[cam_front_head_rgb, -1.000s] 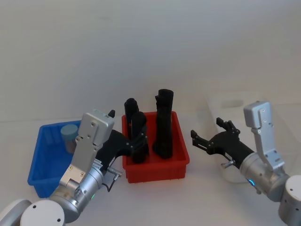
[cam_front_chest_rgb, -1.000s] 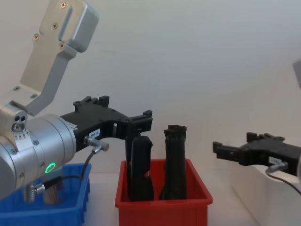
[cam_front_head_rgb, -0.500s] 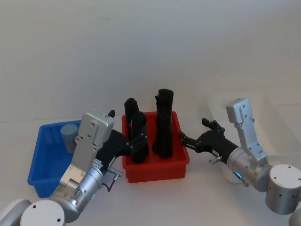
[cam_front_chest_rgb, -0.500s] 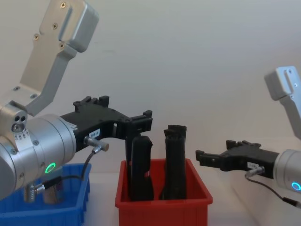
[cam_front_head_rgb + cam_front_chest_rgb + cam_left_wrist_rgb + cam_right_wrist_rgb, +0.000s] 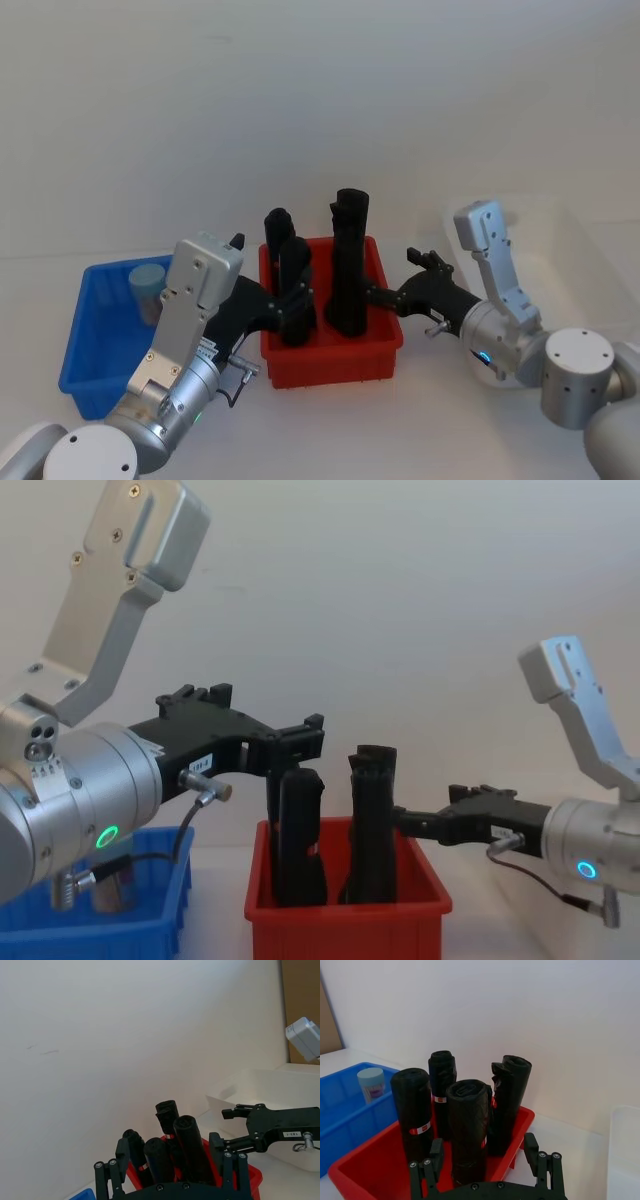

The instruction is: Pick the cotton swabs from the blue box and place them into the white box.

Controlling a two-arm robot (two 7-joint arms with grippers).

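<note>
The left gripper (image 5: 287, 304) is hovering with its jaws spread wide and holding nothing. In the chest view it is hanging above the left part of the red bin (image 5: 330, 362), higher than the tops of the black rolls (image 5: 187, 1152). Those rolls are standing just ahead of and below the jaws, so room straight forward is tight, while the space above them is lying open.

The cotton swabs (image 5: 150, 284) jar is sitting upright in a far corner of the blue box (image 5: 72, 345), off to the outer left of the left jaws and well apart from them. Nothing is standing over the box's open top. In the head view the left arm is covering the box's right wall. In the chest view the box's front wall and a cable are masking most of its inside.

The right gripper (image 5: 395, 280) is reaching toward the red bin's right rim, its jaws spread and empty. Their tips are coming close beside the tallest roll; whether they are touching it cannot be told. In the right wrist view the rolls are crowding the space directly ahead of these jaws.

The white box (image 5: 260, 1080) is lying behind the right jaws, on their outer right. Its pale walls are blending into the desk (image 5: 430, 420) and the wall behind, so its edges are hard to trace. The frame edge is cutting it off in the right wrist view.
</note>
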